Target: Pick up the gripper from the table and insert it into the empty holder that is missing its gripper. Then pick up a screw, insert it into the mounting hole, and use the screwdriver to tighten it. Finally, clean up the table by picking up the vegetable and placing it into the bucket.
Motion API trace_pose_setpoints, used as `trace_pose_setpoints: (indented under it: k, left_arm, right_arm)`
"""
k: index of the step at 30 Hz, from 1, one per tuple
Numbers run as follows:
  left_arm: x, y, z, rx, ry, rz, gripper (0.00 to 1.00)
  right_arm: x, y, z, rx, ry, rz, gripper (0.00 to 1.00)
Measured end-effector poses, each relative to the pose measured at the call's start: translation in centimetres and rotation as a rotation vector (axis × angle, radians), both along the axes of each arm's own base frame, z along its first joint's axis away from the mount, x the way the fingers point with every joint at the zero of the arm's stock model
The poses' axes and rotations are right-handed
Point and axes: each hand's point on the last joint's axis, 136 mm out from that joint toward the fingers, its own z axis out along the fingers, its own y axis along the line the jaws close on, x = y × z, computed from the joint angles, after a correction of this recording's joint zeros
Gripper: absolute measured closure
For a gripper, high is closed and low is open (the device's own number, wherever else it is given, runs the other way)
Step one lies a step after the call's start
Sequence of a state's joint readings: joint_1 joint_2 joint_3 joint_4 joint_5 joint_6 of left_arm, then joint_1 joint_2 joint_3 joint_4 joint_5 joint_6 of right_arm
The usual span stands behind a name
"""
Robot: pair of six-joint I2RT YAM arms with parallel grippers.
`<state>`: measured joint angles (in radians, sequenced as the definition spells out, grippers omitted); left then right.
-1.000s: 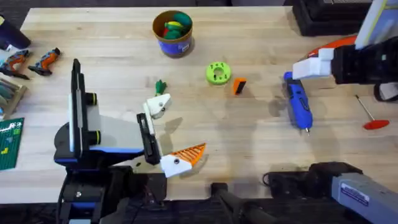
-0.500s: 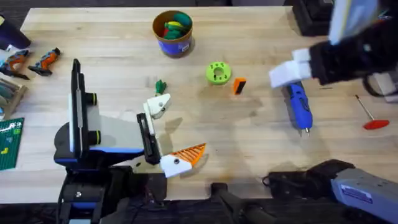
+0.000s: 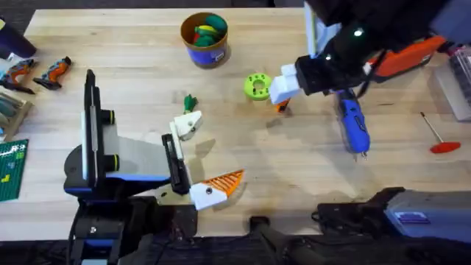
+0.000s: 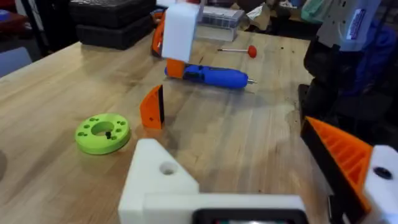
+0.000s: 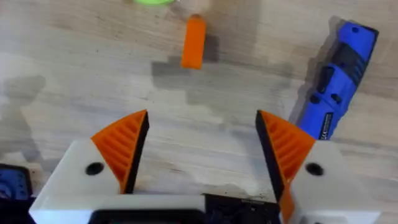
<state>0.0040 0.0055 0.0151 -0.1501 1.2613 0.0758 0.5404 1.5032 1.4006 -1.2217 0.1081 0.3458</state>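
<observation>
1. The gripper (image 5: 193, 41), a small orange wedge with a black base, stands on the table (image 3: 132, 44) just beside the lime-green disc (image 3: 257, 86), with the blue screwdriver (image 3: 352, 121) near it on the other side.

2. The right gripper (image 5: 202, 149) hangs above the table short of the wedge, its two orange-padded fingers spread wide and holding nothing. Judged from here, a descent that runs off line could tip the upright wedge or push it against the disc, leaving it harder to grasp.

3. A wide-open approach also risks a finger clipping the screwdriver or the disc, since both lie close to the wedge.

4. The left gripper (image 3: 195, 163) rests low over the near side of the table, one finger (image 3: 221, 184) carrying its orange pad and the other, the holder (image 3: 188, 125), bare white with an open mounting hole. Its fingers stand well apart and grip nothing. A wedge seized crooked would probably not seat in that bracket.

5. The vegetable (image 3: 190, 101) lies just beyond the holder; a careless insertion move could knock it away.

6. The bucket (image 3: 204, 37) stands at the far side, already holding coloured toys.
</observation>
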Motion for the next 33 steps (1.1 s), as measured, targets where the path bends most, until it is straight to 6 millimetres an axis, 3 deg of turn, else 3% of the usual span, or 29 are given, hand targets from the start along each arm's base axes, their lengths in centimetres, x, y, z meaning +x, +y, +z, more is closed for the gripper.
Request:
trace_pose_setpoints:
  k: [7,19,23,33]
  left_arm:
    - [0.0,0.0,0.0,0.000,-0.001,0.000,0.016]
    - [0.0,0.0,0.0,0.000,-0.001,0.000,0.015]
    - [0.0,0.0,0.0,0.000,0.000,0.000,0.016]
    - [0.0,0.0,0.0,0.000,-0.001,0.000,0.015]
  right_arm:
    - [0.9,0.5,-2.5,-0.035,0.058,-0.024,0.010]
    - [3.0,1.2,-4.6,-0.025,0.057,-0.027,0.012]
    - [3.9,1.1,-6.3,-0.028,0.088,-0.033,0.022]
    - [4.2,1.2,-7.9,-0.033,0.120,-0.115,0.051]
